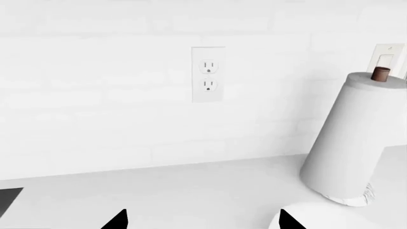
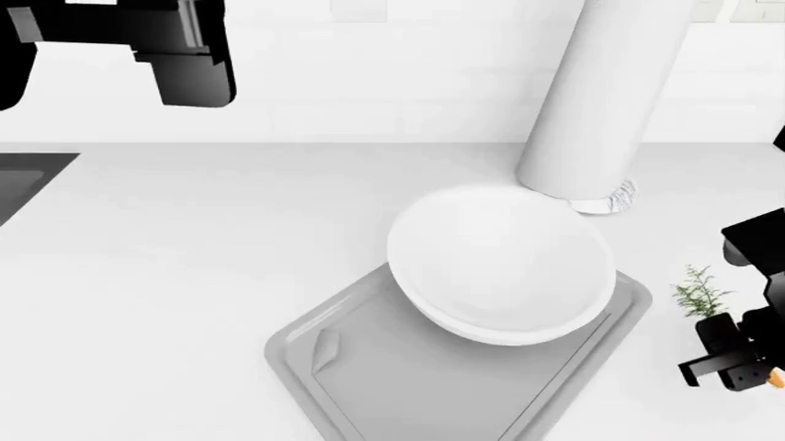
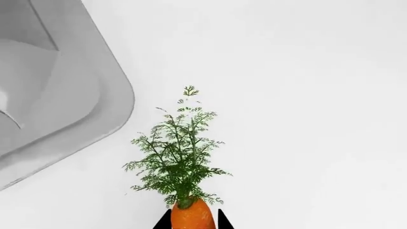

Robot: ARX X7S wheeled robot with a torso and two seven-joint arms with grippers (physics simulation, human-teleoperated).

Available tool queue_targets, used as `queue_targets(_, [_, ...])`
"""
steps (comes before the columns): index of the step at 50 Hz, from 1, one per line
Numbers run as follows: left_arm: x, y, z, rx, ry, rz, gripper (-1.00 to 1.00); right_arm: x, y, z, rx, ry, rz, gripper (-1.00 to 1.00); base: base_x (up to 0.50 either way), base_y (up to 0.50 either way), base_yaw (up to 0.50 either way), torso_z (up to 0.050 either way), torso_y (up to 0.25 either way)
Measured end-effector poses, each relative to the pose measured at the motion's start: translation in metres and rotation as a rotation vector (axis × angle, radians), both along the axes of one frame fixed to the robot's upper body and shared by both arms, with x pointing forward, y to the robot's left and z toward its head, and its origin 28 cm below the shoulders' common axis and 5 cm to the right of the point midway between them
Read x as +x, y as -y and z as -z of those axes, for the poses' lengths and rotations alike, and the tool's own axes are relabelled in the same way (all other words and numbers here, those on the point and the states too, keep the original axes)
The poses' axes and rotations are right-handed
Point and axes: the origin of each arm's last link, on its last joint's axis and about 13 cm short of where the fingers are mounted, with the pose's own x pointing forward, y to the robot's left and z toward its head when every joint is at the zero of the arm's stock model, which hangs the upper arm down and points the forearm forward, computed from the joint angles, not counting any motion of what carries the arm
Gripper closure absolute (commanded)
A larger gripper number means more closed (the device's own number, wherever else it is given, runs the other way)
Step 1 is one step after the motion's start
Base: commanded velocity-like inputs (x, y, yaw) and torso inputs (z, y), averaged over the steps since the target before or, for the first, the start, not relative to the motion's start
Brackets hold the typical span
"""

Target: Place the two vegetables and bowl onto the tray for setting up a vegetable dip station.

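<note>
White bowl [image 2: 503,262] overhangs the tray's [image 2: 368,367] upper edge at centre frame. Right tool [image 3: 189,220] pinches the carrot [image 3: 189,214] over bare worktop [image 2: 184,239], lower right; left tool [image 1: 200,220] spread wide.

One bowl [image 2: 503,262], one tray [image 2: 405,377], one carrot [image 3: 189,215], one paper-towel roll [image 1: 346,138], one outlet [image 1: 208,74].

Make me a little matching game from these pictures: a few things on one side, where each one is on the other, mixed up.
Things:
1. bowl
2. carrot
3. paper roll
4. left gripper

Places:
A. between the right gripper's fingers
B. on the tray
C. up near the wall, holding nothing
D. upright on the counter behind the bowl

Pairs: 1-B, 2-A, 3-D, 4-C
</note>
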Motion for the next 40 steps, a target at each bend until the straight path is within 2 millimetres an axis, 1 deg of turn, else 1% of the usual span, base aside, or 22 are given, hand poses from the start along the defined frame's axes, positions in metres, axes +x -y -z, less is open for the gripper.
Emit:
queue_targets(4, [-0.002,-0.001,-0.001,-0.003,0.003,-0.002,-1.00,-0.002,-0.004,-0.012,0.007,0.046,-0.020,1.00,0.00,0.00,0.00,0.000,0.000])
queue_targets(10, [-0.004,-0.003,-0.001,-0.009,0.008,-0.003,-1.00,-0.009,-0.013,-0.036,0.015,0.098,-0.055,1.00,0.00,0.00,0.00,0.000,0.000])
queue_targets(20, [-0.009,-0.008,-0.001,-0.024,0.018,-0.003,-1.00,-0.030,-0.030,-0.074,0.017,0.147,-0.130,1.00,0.00,0.00,0.00,0.000,0.000])
queue_targets(28, [-0.013,-0.011,0.000,-0.035,0.024,-0.004,-1.00,-0.045,-0.044,-0.096,0.027,0.179,-0.223,1.00,0.00,0.00,0.00,0.000,0.000])
queue_targets(33, [-0.014,-0.013,0.001,-0.039,0.025,-0.005,-1.00,-0.052,-0.056,-0.109,0.035,0.195,-0.304,1.00,0.00,0.00,0.00,0.000,0.000])
queue_targets(40, [-0.016,-0.014,0.001,-0.040,0.026,-0.004,-1.00,-0.065,-0.084,-0.134,0.036,0.194,-0.463,1.00,0.00,0.00,0.00,0.000,0.000])
